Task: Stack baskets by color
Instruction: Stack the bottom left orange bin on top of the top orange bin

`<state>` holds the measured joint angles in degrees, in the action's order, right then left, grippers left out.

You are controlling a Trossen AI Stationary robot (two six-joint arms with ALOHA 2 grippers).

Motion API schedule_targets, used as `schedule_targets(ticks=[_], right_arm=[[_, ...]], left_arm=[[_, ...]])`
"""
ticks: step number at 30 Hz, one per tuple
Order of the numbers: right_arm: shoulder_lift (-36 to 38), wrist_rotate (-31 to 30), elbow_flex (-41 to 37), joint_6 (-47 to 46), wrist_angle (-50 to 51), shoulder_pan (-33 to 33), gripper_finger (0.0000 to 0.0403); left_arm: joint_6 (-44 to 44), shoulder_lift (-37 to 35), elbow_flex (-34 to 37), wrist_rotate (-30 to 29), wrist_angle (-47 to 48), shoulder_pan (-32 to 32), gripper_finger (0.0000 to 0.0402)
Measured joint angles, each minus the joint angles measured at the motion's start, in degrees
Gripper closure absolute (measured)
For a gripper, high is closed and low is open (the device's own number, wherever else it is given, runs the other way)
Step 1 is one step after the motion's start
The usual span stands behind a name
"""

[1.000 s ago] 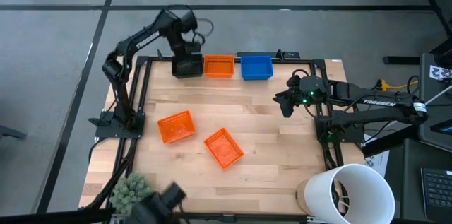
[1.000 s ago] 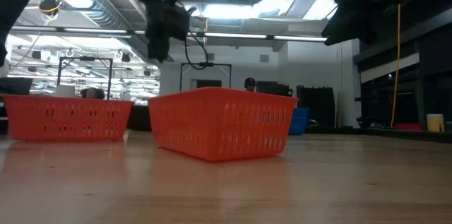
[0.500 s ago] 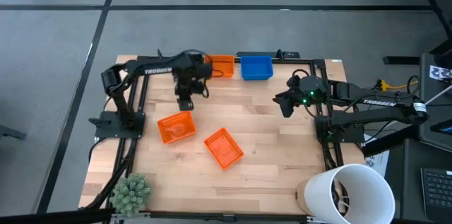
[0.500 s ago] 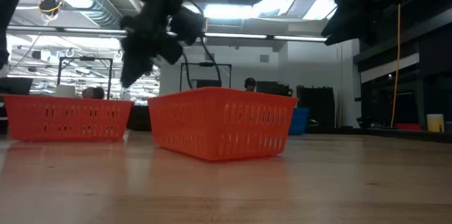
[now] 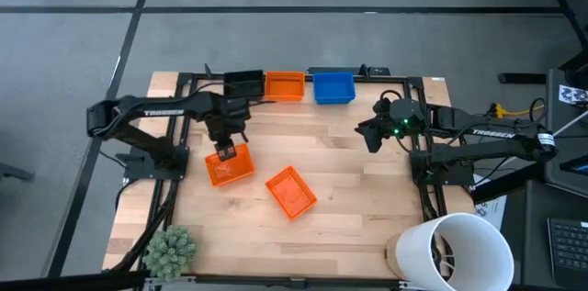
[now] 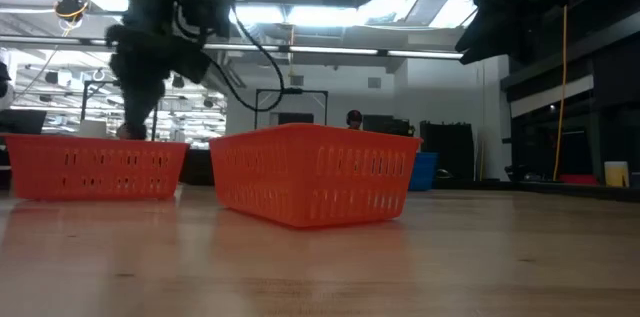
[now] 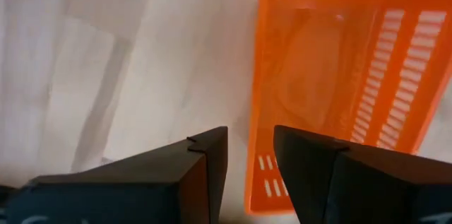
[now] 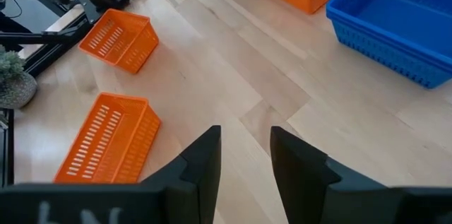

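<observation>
Three baskets stand in a row at the table's far edge: black (image 5: 243, 83), orange (image 5: 285, 86) and blue (image 5: 333, 87). Two more orange baskets lie loose on the wood, one at the left (image 5: 231, 166) and one near the middle (image 5: 291, 191). My left gripper (image 5: 223, 150) is open and points straight down over the left one's far end. In the left wrist view its fingers (image 7: 212, 157) stand either side of that basket's end wall (image 7: 256, 146), above the rim. My right gripper (image 5: 370, 137) hangs open over the table's right part, with nothing between its fingers.
A large white bucket (image 5: 452, 249) stands at the near right corner and a fuzzy green plant (image 5: 170, 249) at the near left corner. Bare wood (image 5: 367, 190) lies between the loose baskets and the right arm.
My left gripper has swung away from the black basket at the far edge, toward the near edge and down, and now hangs over the left orange basket, still open. The black basket stays in the row. The baskets on the wood have not moved.
</observation>
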<state>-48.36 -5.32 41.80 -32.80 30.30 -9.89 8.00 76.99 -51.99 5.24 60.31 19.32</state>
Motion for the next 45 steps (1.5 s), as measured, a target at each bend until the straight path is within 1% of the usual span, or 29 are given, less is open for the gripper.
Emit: schedule_targets(ticks=[3,13,19,21,24,25,28,31,34,37,40,43,45], right_arm=[[0.00,0.00,0.00,-0.02,0.00,0.00,0.0281],[0.00,0.00,0.00,-1.44,0.00,-0.02,0.0281],[0.00,-0.02,0.00,-1.38,0.00,0.00,0.0281],[0.00,-0.02,0.00,-1.37,0.00,0.00,0.0281],[0.00,-0.02,0.00,-1.29,0.00,0.00,0.0281],[0.00,-0.04,0.00,-1.28,0.01,-0.01,0.0281],[0.00,-0.02,0.00,-1.27,0.02,0.00,0.0281],[0.00,-0.04,0.00,-1.25,0.02,0.00,0.0281],[0.00,-0.10,0.00,-1.04,0.02,0.00,0.0281],[0.00,-0.22,0.00,0.02,-0.01,-0.02,0.0281],[0.00,-0.22,0.00,0.24,-0.02,-0.02,0.0281],[0.00,-0.20,0.00,0.24,-0.02,0.00,0.0281],[0.00,-0.20,0.00,0.24,-0.02,-0.01,0.0281]], left_arm=[[0.02,-1.34,2.05,-0.52,-1.98,-1.07,0.0294],[0.43,-1.17,9.27,0.34,-11.29,-1.73,0.0294],[0.45,-1.17,14.53,0.32,-20.37,-1.73,0.0297],[0.57,-1.17,15.60,0.95,-22.41,-1.57,0.0316],[0.89,-1.13,15.70,2.18,-23.95,-0.95,0.0380],[0.89,-1.13,15.13,2.37,-24.48,-0.78,0.0390],[-0.02,-1.17,10.76,3.76,-24.71,0.00,0.0399],[-4.07,-1.20,2.83,3.95,-24.93,1.17,0.0401],[-11.24,-0.64,-6.78,1.81,-26.36,3.56,0.0401],[-18.16,1.92,-15.94,-0.82,-28.83,6.95,0.0401],[-23.53,7.24,-26.51,-1.18,-29.19,10.66,0.0401],[-28.95,14.65,-37.74,-0.68,-25.33,13.90,0.0401],[-32.16,20.42,-45.55,1.26,-21.58,15.77,0.0401]])
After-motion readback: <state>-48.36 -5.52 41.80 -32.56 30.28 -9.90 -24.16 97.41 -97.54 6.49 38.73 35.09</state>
